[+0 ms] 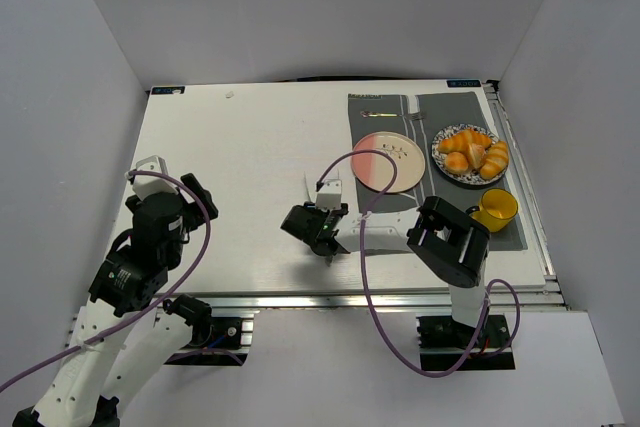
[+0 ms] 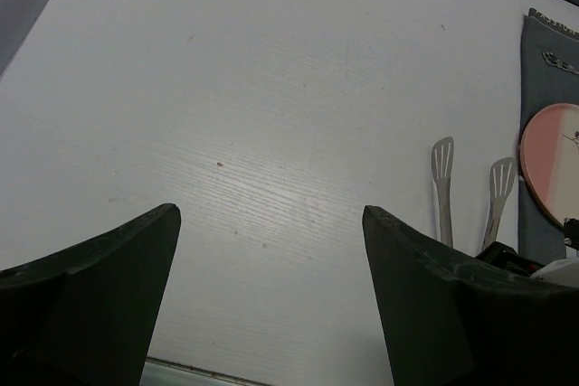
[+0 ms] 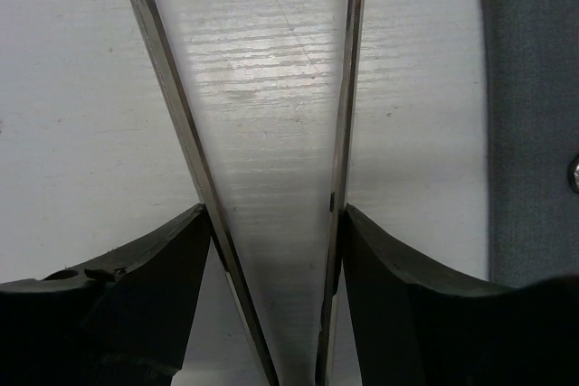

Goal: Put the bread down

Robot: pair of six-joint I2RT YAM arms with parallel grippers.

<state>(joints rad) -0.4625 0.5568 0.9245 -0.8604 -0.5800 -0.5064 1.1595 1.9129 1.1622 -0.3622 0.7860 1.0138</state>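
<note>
The bread [image 1: 457, 161] looks like the smooth golden bun at the left front of a pile of golden pastries on a patterned plate [image 1: 440, 143] at the back right. My right gripper [image 1: 318, 228] [image 3: 276, 210] is part open around metal tongs [image 3: 172, 88] over bare table, left of the pink plate [image 1: 372, 169]. The tongs' arms stay spread and hold nothing; their tips [image 2: 441, 169] show in the left wrist view. My left gripper [image 1: 196, 197] [image 2: 271, 210] is open and empty above the table at the left.
A grey placemat [image 1: 440, 112] lies under both plates; the pink plate's rim [image 2: 526, 169] also shows in the left wrist view. A yellow cup [image 1: 495, 209] stands at the mat's front right. White walls enclose the table.
</note>
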